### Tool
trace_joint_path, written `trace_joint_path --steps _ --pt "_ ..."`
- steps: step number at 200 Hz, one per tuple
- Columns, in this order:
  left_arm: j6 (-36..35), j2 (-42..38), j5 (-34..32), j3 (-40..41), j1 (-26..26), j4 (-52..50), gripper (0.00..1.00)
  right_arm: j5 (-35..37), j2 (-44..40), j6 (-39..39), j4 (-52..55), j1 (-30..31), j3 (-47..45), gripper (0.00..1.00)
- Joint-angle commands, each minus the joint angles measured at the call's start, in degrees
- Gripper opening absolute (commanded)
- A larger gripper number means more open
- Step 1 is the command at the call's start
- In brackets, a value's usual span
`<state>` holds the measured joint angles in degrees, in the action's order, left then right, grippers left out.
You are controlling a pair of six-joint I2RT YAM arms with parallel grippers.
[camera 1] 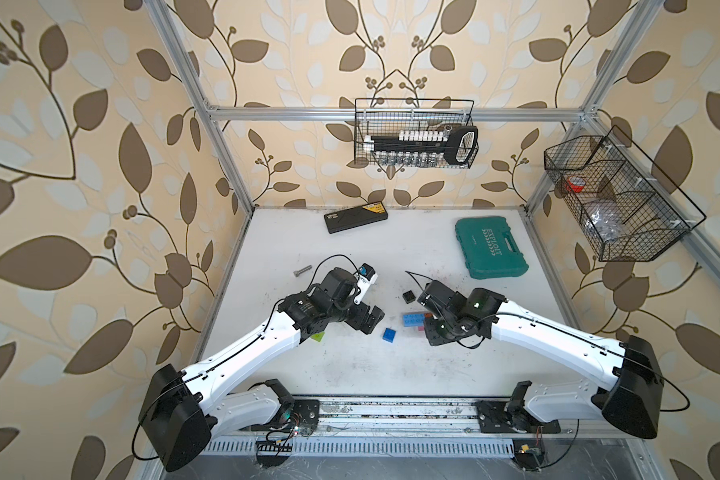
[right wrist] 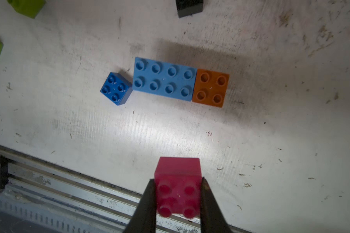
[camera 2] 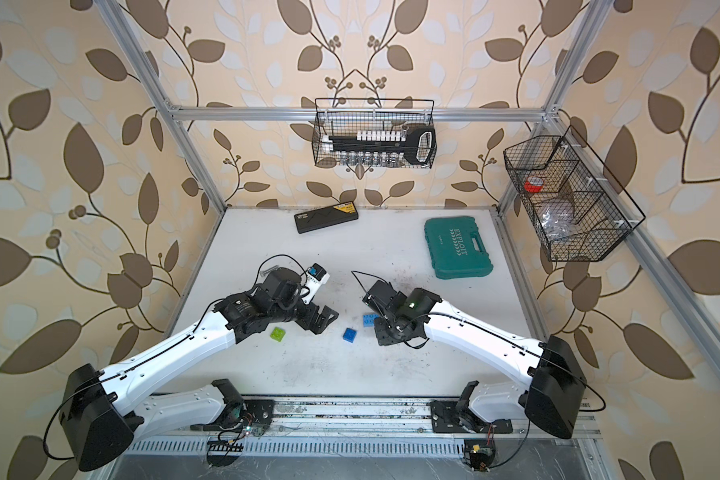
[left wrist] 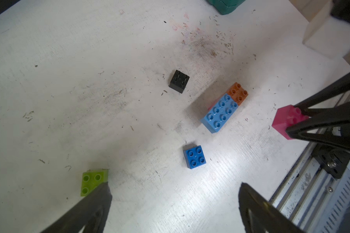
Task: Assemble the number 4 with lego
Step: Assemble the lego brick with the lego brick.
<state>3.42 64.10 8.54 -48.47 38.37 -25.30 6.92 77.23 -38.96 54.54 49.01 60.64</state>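
Two things could spoil this build. On my left, my left gripper point(left wrist: 174, 184) hangs empty over the table point(left wrist: 69, 90) with its jaws spread wide. One finger is just beside a lime green brick point(left wrist: 91, 181), so a careless descent could knock it, or the loose dark blue brick point(left wrist: 194, 157) nearby. Further right, the light blue brick point(left wrist: 220, 113) touches the orange brick point(left wrist: 237, 93) end to end. I judge that a sideways push would shift them as one. A black brick point(left wrist: 179, 81) sits apart, and no number 4 is formed yet. My right gripper point(right wrist: 177, 181) is clamped on a pink brick point(right wrist: 178, 166) by its smooth sides, so it could twist or slip when pressed down. Both arms reach inward, wrists pitched down toward the bricks.
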Motion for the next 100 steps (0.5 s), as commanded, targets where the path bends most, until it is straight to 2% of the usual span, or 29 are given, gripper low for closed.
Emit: trace_joint_path --steps 1,56,100 --pt "0.7 -1.2 4.1 0.8 -1.5 2.3 0.99 1.6 2.6 0.8 1.5 -2.4 3.0 0.2" --pt "2.4 -2.5 9.5 3.3 -3.6 5.8 0.99 1.0 8.8 4.9 -1.9 -5.8 6.2 0.19" --pt "3.9 -3.5 10.2 4.7 -3.7 6.5 0.99 -0.1 12.3 5.3 -3.8 -6.9 7.5 0.19"
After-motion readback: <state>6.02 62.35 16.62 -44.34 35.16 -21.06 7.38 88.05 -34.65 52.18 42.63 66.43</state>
